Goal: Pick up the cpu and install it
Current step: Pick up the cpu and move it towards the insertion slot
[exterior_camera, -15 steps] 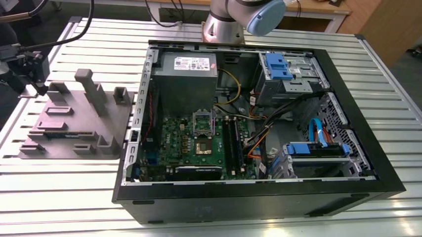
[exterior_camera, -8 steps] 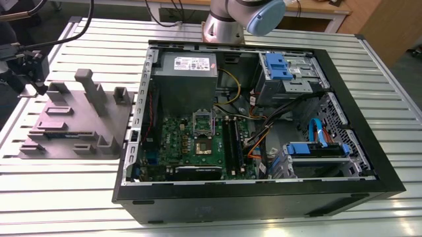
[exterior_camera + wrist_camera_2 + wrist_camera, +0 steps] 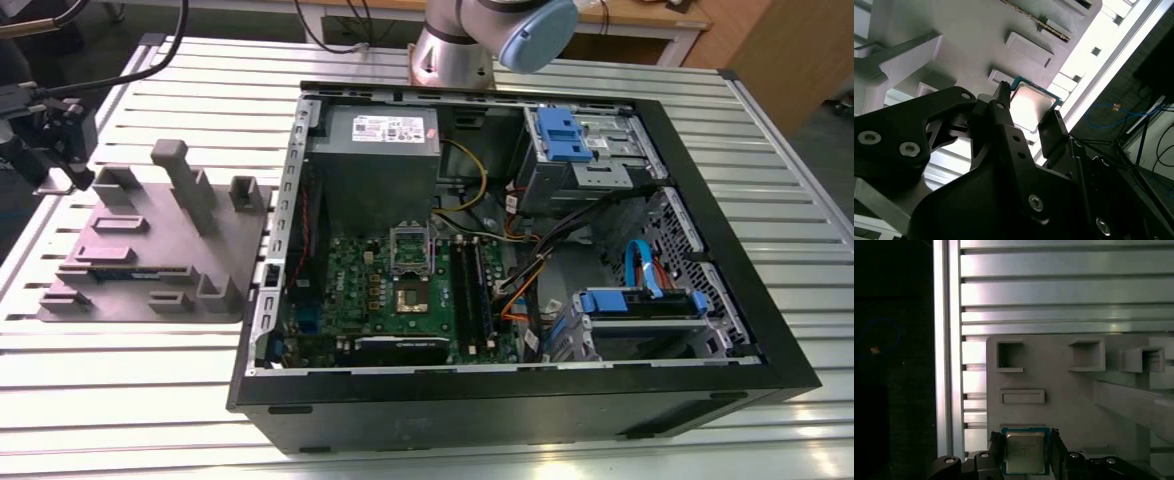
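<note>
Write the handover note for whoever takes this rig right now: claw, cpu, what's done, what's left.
Claw: closed on the cpu, with a finger against each of two opposite edges, over the grey fixture plate at the exterior view's left.
Cpu: metal top facing up, near the plate's edge. I cannot tell whether it is lifted off the plate.
Socket: on the green motherboard inside the open case, with no chip in it.
Done: the cpu is grasped.
Left: the cpu is not yet at the socket, so the install is undone.
</note>
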Controlling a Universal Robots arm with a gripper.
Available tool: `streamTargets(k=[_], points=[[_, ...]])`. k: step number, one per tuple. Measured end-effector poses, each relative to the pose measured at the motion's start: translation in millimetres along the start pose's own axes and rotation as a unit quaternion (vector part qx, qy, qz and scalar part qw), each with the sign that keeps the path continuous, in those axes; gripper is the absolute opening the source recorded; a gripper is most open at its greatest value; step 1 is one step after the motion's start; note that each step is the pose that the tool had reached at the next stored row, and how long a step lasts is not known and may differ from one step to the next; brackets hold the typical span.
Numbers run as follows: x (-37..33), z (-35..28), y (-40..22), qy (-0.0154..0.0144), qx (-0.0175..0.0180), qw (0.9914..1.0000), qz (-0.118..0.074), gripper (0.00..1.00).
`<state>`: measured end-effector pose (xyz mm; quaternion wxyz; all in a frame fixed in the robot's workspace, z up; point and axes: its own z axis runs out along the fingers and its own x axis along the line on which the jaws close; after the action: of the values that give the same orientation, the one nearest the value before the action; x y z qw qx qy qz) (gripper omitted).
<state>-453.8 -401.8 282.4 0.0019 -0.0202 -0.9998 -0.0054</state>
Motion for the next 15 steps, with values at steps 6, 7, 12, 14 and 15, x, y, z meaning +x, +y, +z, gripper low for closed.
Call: streamTargets(k=[6,7,12,14,15], points=[[0.0,-2.4,0.0,0.0,0.0,1.0,0.0,0.47],[0.0,-2.7,0.0,0.0,0.0,1.0,0.0,0.47],[0.0,-3.9,0.1,0.0,0.0,1.0,0.0,0.47],[0.0,-4.0,0.1,0.0,0.0,1.0,0.0,0.47],[0.0,-4.0,0.0,0.0,0.0,1.0,0.0,0.47]])
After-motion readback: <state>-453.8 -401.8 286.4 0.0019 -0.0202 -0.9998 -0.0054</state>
